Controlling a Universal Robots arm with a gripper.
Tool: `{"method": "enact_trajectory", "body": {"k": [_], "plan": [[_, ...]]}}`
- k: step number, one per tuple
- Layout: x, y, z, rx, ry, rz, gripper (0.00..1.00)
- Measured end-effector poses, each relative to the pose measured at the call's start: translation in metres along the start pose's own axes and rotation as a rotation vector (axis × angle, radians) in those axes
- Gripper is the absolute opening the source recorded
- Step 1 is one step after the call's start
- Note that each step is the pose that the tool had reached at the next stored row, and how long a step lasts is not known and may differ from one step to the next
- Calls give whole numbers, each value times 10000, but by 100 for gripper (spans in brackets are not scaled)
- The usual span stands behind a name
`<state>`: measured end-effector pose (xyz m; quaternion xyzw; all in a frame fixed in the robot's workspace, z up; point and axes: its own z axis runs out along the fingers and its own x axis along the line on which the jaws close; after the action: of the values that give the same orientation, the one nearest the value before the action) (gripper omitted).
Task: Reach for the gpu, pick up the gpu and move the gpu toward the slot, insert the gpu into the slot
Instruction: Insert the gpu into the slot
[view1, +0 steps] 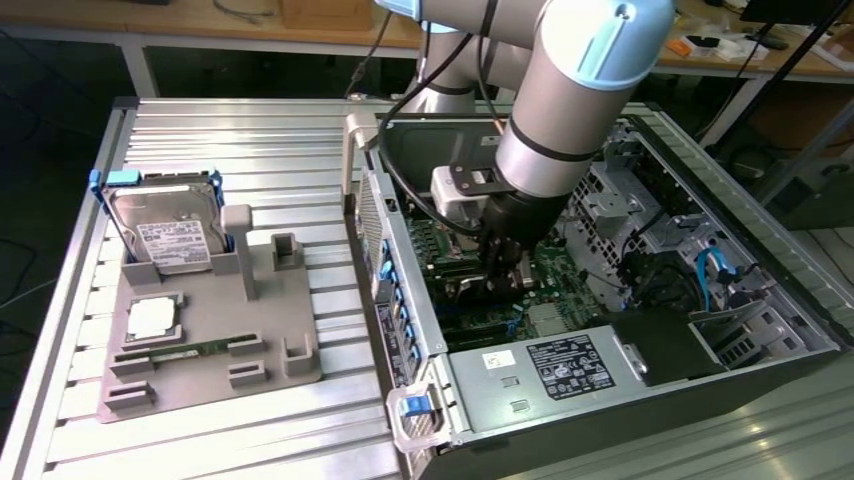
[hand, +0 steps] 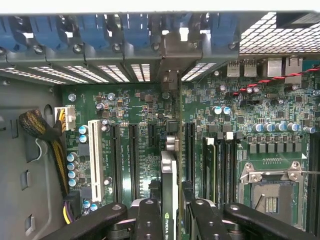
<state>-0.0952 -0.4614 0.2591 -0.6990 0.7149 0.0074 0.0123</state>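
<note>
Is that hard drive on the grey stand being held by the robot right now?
No. The hard drive stands in the grey stand outside the computer case, while the gripper is down inside the case.

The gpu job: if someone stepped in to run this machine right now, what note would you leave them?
Gripper: shut on the gpu, holding it edge-on between the fingers.
Where: the arm reaches down inside the open computer case; the card hangs over the green motherboard, in line with the long black slots.
Done: card picked up and carried over.
Left: seating it in the slot.

The gpu (hand: 169, 200) bears a green NVIDIA logo; other labels unreadable.
</note>
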Motion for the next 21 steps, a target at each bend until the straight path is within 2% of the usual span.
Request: {"method": "enact_trajectory", "body": {"k": [18,19,20,21], "plan": [[1,1,45,-1,-1,0,27],[-1,1,54,8,-24,2,27],[0,1,52,7,-14,3,28],[0,1,51,7,-13,3,34]]}}
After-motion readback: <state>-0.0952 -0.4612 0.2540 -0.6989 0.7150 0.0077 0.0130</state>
